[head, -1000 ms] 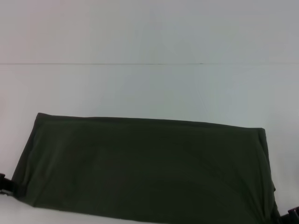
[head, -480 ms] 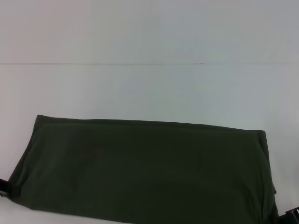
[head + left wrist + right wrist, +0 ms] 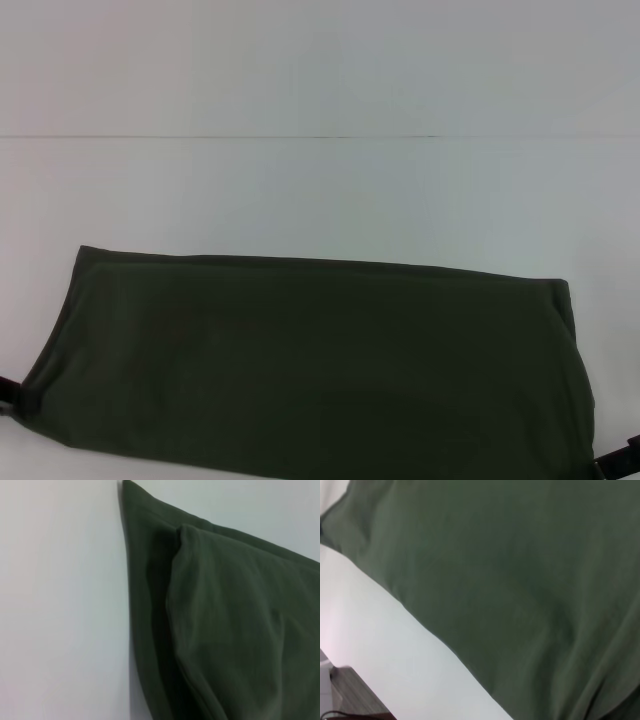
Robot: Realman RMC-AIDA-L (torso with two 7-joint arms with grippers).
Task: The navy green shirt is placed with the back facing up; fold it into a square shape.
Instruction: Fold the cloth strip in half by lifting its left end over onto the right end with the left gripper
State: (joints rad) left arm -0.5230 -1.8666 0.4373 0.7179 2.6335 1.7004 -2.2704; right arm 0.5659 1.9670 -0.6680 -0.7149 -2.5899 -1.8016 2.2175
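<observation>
Navy green shirt (image 3: 310,365) lies flat, folded into a wide band on the white table (image 3: 320,190). Left gripper (image 3: 6,392) and right gripper (image 3: 620,462) sit at the shirt's near corners. The left holds the cloth; grip of the right: cannot tell.

The navy green shirt (image 3: 310,365) is seen as soft, matt cloth with gentle folds. Beneath the shirt, the table (image 3: 320,190) is shown as smooth, matt white.

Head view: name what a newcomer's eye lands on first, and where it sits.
The navy green shirt dominates: a wide dark folded band across the near half of the white table. The left wrist view shows doubled layers at its edge. Only black slivers of the left gripper and right gripper show at its near corners.
</observation>
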